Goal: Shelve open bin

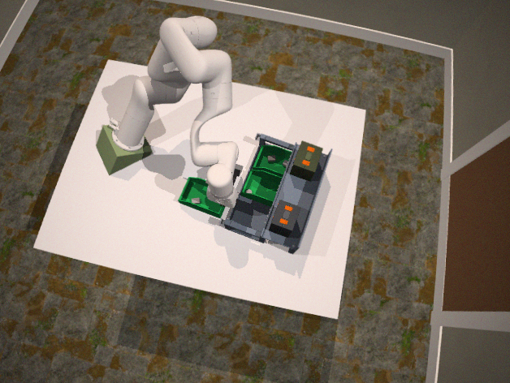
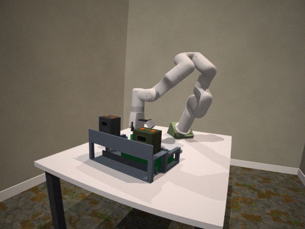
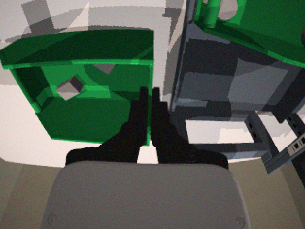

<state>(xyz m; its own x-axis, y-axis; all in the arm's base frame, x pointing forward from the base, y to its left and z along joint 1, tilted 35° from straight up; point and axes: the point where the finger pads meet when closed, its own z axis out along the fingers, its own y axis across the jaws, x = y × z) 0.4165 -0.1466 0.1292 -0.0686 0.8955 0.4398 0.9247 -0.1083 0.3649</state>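
Observation:
The green open bin (image 1: 192, 192) (image 3: 97, 118) is at the table level just left of the grey shelf (image 1: 247, 216) (image 2: 118, 143) (image 3: 219, 92). Two grey parts (image 3: 69, 87) lie in it. My gripper (image 3: 149, 98) points down at the bin's end wall nearest the shelf, and its fingers are shut on that thin wall. In the overhead view my wrist (image 1: 222, 181) hides that end. The free place (image 1: 245, 209) is the near end of the shelf's row. Two green bins (image 1: 267, 158) (image 1: 257, 187) stand in the row beside it.
Two dark boxes (image 1: 308, 158) (image 1: 286, 217) (image 2: 109, 124) (image 2: 147, 138) with orange marks stand on the shelf's upper board. The shelf's back rail (image 2: 123, 145) faces the exterior view. The arm's green base (image 1: 117, 150) stands at the table's far left.

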